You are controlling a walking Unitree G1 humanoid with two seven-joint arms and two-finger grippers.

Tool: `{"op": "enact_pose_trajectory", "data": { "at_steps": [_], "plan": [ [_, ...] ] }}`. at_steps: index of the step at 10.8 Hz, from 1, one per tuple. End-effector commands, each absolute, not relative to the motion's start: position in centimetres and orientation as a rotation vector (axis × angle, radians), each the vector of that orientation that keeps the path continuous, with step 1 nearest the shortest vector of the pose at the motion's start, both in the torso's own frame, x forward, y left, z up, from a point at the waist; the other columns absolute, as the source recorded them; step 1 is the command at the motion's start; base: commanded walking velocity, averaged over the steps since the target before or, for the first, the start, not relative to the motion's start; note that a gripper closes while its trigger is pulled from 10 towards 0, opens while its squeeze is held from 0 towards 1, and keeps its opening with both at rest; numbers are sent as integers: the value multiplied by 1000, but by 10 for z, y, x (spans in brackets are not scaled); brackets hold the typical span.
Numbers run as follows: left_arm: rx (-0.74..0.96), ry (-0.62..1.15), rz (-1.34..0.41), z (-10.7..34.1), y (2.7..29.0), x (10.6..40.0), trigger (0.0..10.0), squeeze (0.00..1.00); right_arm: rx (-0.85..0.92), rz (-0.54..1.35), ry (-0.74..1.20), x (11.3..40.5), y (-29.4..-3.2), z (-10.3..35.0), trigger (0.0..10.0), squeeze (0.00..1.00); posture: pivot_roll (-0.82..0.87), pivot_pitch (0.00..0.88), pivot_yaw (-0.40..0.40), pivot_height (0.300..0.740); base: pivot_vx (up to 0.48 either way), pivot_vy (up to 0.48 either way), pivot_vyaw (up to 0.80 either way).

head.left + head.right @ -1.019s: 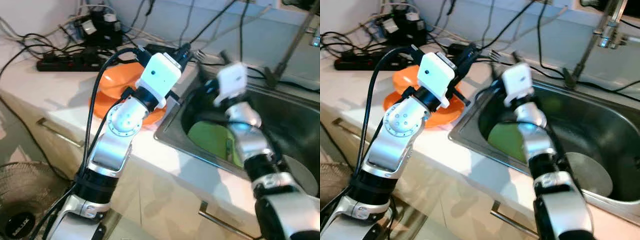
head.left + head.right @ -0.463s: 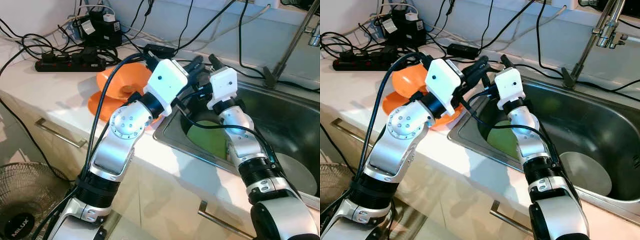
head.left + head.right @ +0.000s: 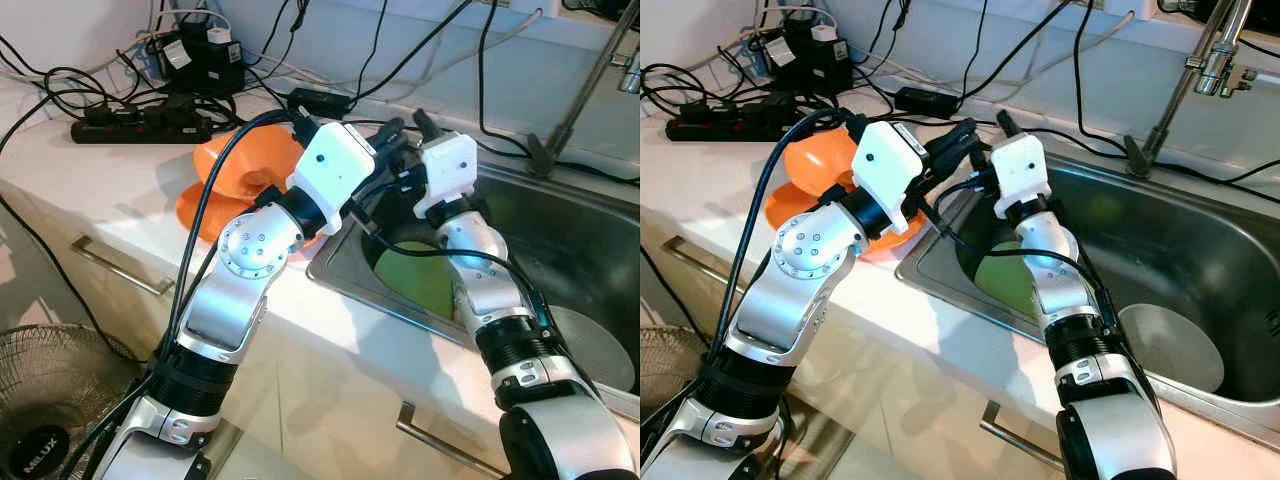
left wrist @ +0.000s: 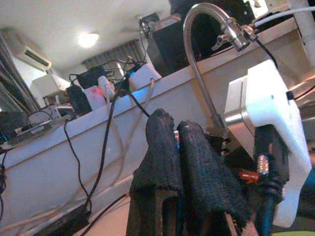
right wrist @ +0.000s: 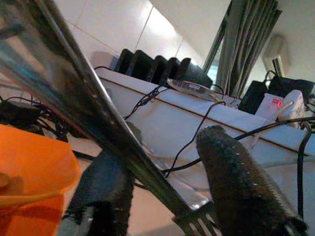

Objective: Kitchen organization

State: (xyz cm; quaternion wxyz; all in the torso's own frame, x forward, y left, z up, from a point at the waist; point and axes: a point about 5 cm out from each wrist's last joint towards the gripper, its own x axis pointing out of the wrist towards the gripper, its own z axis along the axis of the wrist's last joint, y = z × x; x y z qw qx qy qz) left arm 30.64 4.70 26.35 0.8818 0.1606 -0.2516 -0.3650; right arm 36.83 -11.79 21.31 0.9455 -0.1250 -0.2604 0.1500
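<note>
Up near the sink's left rim, the left gripper [image 4: 183,147] hangs with its two black fingers clenched together, holding a metal fork. Just beside it the right gripper [image 5: 170,191] has its fingers spread, with the same fork [image 5: 88,118] running slantwise between them; whether they grip it cannot be told. Below, the steel sink [image 3: 1200,250] contains a green plate [image 3: 1002,280] and a grey plate [image 3: 1170,345]. Orange bowls [image 3: 240,170] sit on the tabletop [image 3: 90,170] left of the sink, before a black power strip [image 3: 140,125].
</note>
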Motion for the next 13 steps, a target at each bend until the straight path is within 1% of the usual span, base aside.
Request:
{"op": "enact_pose_trajectory", "data": {
  "at_steps": [1, 7, 8, 11, 13],
  "plan": [
    [341, -536, -732, 267, 50, 307, 10000, 0, -244, 298, -533, 368, -121, 216, 0, 0, 229, 0, -39, 740, 0, 0, 0],
    [322, -539, -694, 271, 53, 311, 10000, 0, -238, 302, -522, 368, -121, 213, 0, 0, 230, 0, -40, 740, 0, 0, 0],
    [303, -532, -686, 271, 54, 312, 10000, 1000, -237, 303, -522, 368, -121, 213, 0, 0, 230, 0, -40, 740, 0, 0, 0],
    [292, -533, -656, 273, 57, 315, 10000, 1000, -224, 288, -505, 371, -124, 213, 0, 0, 234, 0, -44, 740, 0, 0, 0],
    [277, -535, -643, 274, 59, 315, 10000, 1000, -207, 234, -468, 378, -133, 216, 0, 0, 236, 0, -48, 740, 0, 0, 0]
  ]
}}
